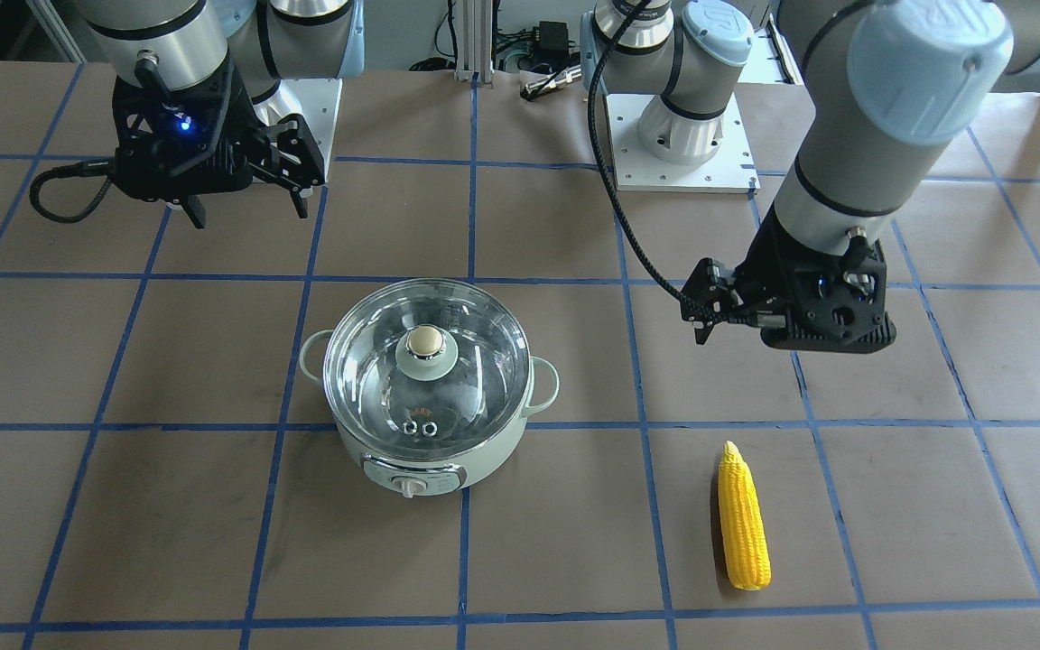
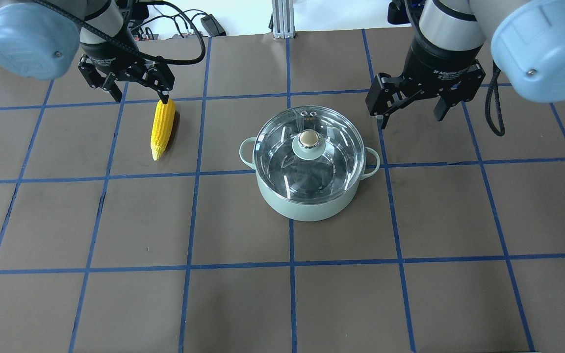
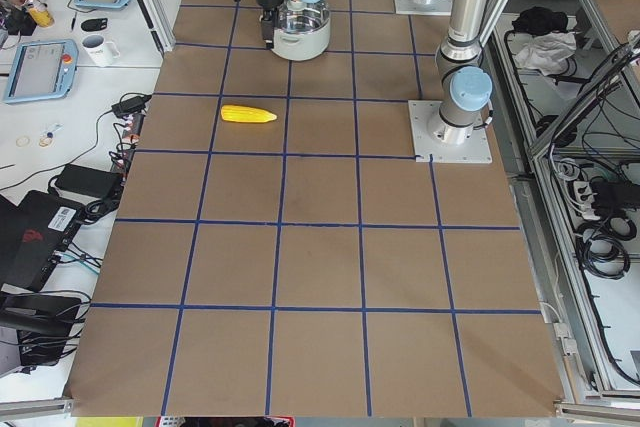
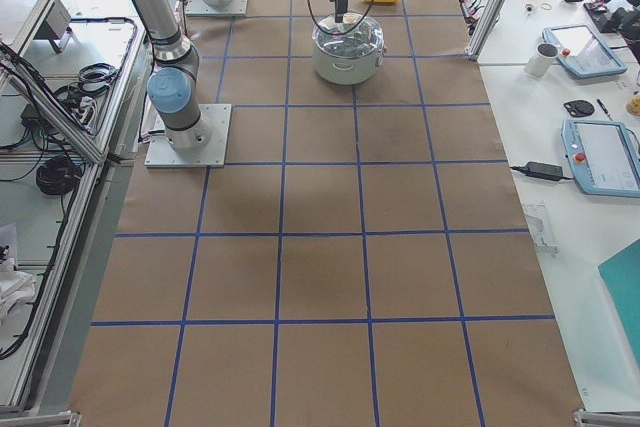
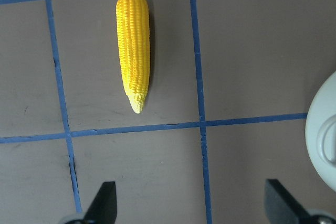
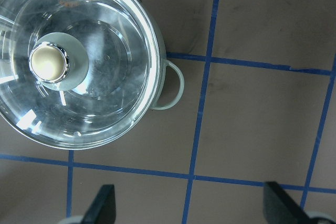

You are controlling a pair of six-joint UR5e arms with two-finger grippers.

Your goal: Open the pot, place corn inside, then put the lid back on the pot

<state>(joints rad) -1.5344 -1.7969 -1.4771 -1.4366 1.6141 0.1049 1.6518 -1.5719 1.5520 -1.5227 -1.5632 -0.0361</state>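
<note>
The mint-green pot (image 2: 307,208) stands at the table's middle with the glass lid (image 2: 334,152) on it, beige knob (image 2: 309,139) up. It also shows in the front view (image 1: 495,451), lid (image 1: 475,352) closed. The yellow corn (image 2: 162,128) lies flat on the table to the pot's left, and shows in the left wrist view (image 5: 134,56). My left gripper (image 2: 140,95) hangs open and empty high up, nearer the corn's narrow tip. My right gripper (image 2: 412,116) hangs open and empty beyond the pot's right handle (image 6: 173,85). The right wrist view shows the lid (image 6: 110,40) to its upper left.
Brown table with a blue tape grid (image 2: 290,264). The arm base plates (image 1: 678,144) stand at the robot's side. Side benches hold tablets, a mug and cables (image 3: 95,47), off the table.
</note>
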